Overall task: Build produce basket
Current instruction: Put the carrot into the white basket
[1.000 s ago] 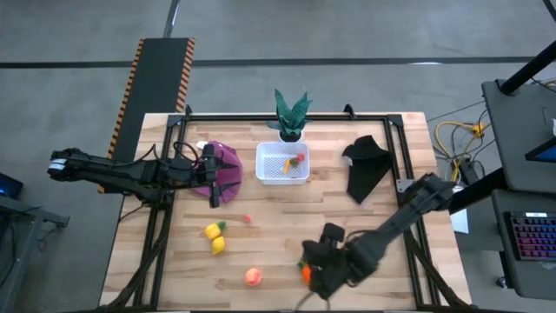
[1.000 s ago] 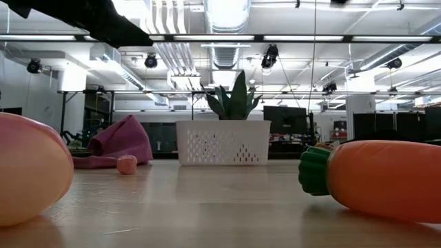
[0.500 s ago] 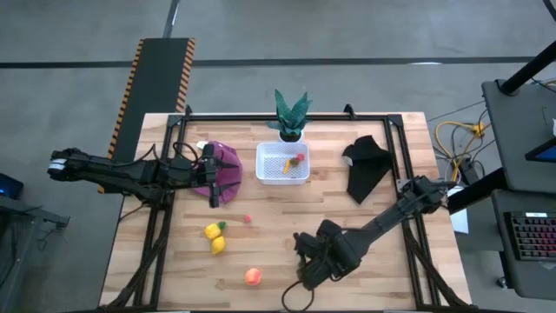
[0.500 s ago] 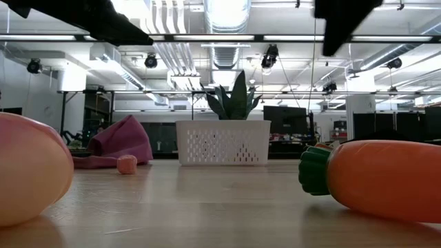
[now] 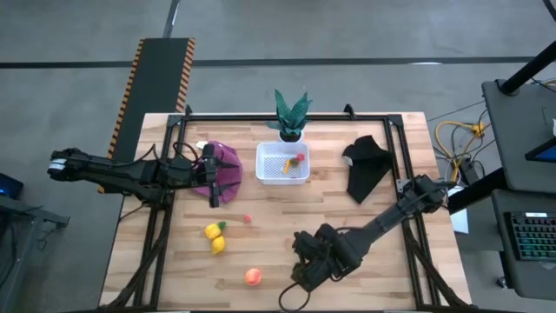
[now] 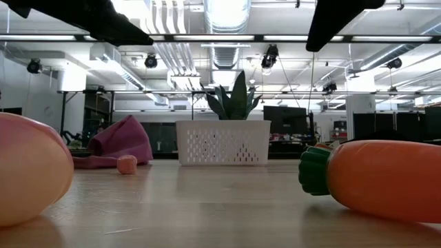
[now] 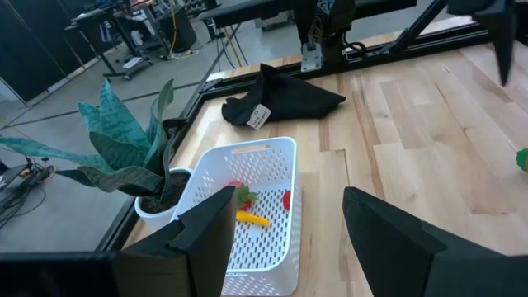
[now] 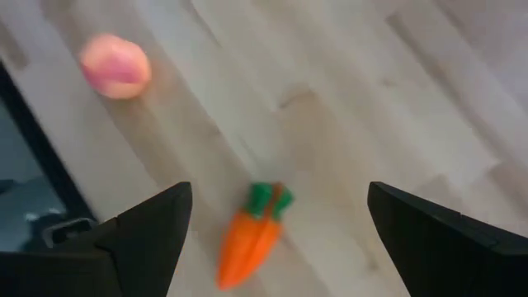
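Right gripper (image 8: 272,216): jaws standing spread, hanging over carrot (image 8: 252,228) lying near table's (image 5: 391,261) front edge. Left gripper (image 7: 285,239): jaws spread, empty, waiting beside basket (image 5: 282,163).

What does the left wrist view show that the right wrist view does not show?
Only the left wrist view shows the white basket with small produce inside, the plant beside it, and the black cloth farther along the table. Only the right wrist view shows the whole carrot and the peach, both lying loose on the wood, with the open right gripper above the carrot. Both views show the wooden table top and open fingers.
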`<state>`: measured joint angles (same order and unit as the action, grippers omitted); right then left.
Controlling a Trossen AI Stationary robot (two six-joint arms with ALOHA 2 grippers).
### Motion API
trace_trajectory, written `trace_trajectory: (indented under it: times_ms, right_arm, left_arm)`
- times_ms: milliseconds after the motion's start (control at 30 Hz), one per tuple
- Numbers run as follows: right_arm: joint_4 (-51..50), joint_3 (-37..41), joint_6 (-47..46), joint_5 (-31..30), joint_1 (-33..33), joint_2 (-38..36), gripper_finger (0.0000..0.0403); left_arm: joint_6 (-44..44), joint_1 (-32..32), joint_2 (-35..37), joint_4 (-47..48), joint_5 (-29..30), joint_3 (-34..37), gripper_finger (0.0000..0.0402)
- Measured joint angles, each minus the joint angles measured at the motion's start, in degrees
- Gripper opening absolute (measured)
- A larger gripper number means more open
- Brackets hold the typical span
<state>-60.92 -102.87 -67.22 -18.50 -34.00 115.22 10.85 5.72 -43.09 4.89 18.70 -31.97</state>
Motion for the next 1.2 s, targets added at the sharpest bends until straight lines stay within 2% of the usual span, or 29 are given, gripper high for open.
trace_trajectory:
  times_ms: [200,367,600,867,1100,1200]
  right_arm:
    - [4.15,3.41,-6.53,4.38,-0.57,0.02,0.0358]
    - [5.19,6.1,-11.65,2.92,-1.6,0.02,0.0358]
    - [12.63,12.94,-17.17,1.35,-3.28,0.04,0.0351]
    - [25.38,19.88,-17.85,0.43,-4.81,0.09,0.0332]
    - [25.53,20.89,-17.4,0.55,-5.89,1.22,0.0329]
    - [25.85,20.89,-16.6,2.4,-5.89,2.77,0.0329]
  left_arm:
    - [-0.15,0.0,0.0,0.0,-0.01,0.0,0.0209]
    - [-1.57,0.0,-0.44,0.0,-0.02,0.0,0.0209]
    - [-3.17,0.0,-0.76,-0.22,-0.03,0.0,0.0209]
    - [-4.61,0.0,-1.02,-0.68,-0.02,0.0,0.0209]
    - [-4.49,0.0,-1.15,-3.43,-0.02,0.0,0.0209]
    - [-4.48,0.0,-1.09,-3.91,0.0,0.0,0.0209]
